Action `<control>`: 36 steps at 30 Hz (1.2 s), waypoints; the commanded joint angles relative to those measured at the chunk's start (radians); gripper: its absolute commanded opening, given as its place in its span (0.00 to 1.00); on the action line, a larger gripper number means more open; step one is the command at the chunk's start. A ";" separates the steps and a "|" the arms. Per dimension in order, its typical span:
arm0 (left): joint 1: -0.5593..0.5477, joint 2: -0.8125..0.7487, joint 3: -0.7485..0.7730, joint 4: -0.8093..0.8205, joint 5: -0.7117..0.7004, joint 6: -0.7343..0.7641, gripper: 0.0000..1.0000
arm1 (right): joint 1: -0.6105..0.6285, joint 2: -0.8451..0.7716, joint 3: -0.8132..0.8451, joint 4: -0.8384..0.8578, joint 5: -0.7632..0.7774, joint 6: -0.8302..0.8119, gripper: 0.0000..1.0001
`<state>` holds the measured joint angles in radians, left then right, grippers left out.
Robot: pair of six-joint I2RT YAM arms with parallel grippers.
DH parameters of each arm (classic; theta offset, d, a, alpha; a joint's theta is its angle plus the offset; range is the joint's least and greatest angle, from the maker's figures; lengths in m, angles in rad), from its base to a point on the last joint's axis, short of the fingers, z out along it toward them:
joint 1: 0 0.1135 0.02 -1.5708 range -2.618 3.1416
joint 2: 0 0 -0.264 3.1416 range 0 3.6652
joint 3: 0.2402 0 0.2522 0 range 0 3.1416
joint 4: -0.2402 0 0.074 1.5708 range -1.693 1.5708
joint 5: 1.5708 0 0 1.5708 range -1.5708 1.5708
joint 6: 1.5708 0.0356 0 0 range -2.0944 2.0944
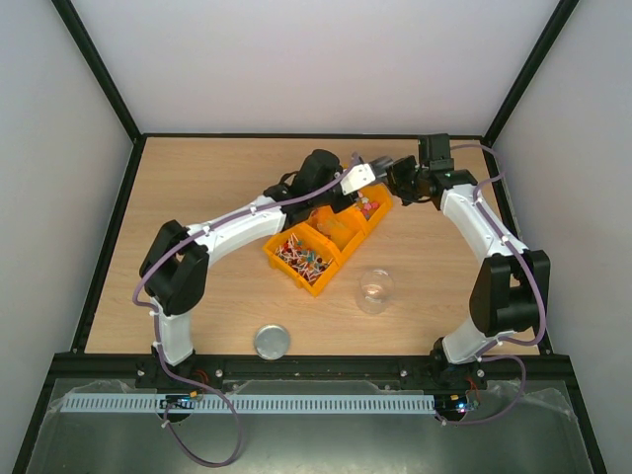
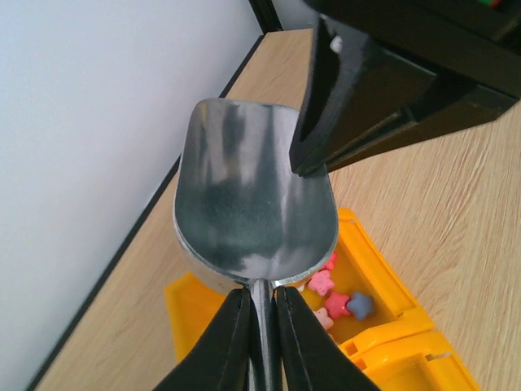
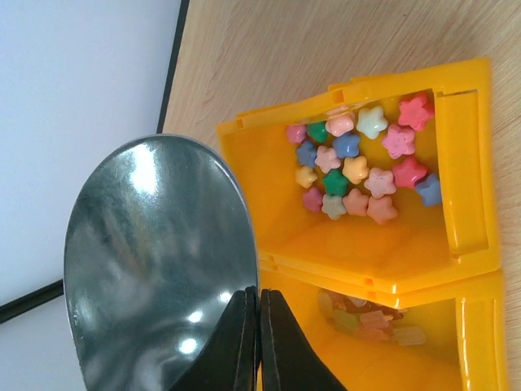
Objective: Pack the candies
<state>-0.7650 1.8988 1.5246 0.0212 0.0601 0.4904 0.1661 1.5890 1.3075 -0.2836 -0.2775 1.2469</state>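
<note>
bright, even light is filling every view
white glare is spotting the steel scoop (image 3: 155, 269), close parts are blurring, shadows are falling soft

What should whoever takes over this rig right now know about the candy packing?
Left claw: closed around the handle of the scoop.
Right claw: shut, apparently pinching the scoop's rim.
The scoop is empty, held over the far end of the yellow tray.
Candies: in all the tray's compartments.
Clear jar: open, seemingly empty, right of the tray. Metal lid lies near the front edge.
Done: scoop in hand.
Left: probably scoop candies into the jar.
</note>
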 commanded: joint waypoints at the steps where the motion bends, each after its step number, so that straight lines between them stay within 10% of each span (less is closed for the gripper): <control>1: 0.015 0.004 -0.004 0.026 0.027 -0.007 0.03 | 0.007 -0.018 -0.013 0.024 -0.033 0.011 0.01; 4: 0.020 -0.010 -0.014 0.035 0.046 -0.017 0.02 | 0.007 -0.018 -0.023 0.053 -0.043 -0.005 0.08; 8: 0.051 -0.052 -0.045 0.047 0.073 -0.066 0.02 | 0.000 -0.025 0.003 0.086 -0.009 -0.116 0.59; 14: 0.132 -0.174 -0.143 0.074 0.160 -0.147 0.02 | -0.051 -0.041 0.053 0.164 0.002 -0.414 1.00; 20: 0.207 -0.302 -0.225 0.077 0.252 -0.164 0.02 | -0.094 -0.032 0.036 0.358 -0.189 -0.977 0.99; 26: 0.297 -0.381 -0.249 0.025 0.283 -0.245 0.02 | -0.097 0.107 0.241 0.094 -0.454 -1.446 0.99; 36: 0.395 -0.515 -0.290 -0.067 0.179 -0.294 0.02 | 0.038 0.501 0.715 -0.458 -0.316 -1.595 0.94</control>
<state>-0.3954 1.4509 1.2526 -0.0166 0.2798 0.2344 0.1410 1.9751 1.9175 -0.4343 -0.6395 -0.2409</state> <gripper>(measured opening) 0.059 0.953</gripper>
